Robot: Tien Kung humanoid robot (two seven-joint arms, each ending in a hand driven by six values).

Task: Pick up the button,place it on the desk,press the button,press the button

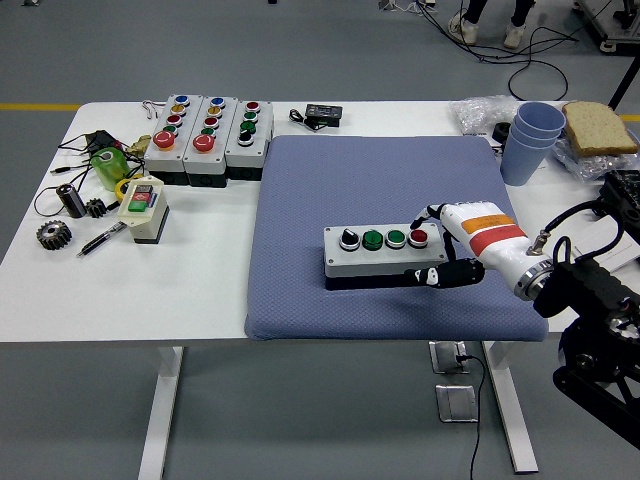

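Right hand [448, 250]: white shell with black fingers, at the right end of the button box [384, 254]; thumb along the box's front face, other fingers behind its right end, closing on the box from both sides.
Button box: grey, four controls in a row on top (black knob, two green, one red); lies on the blue mat [390, 232], near its front edge.
Blue mat: covers the right half of the white counter [130, 290].
Three more button boxes [207, 137]: far left, side by side.
Blue cups [526, 140]: stacked, far right.
Gear [54, 235]: left edge.
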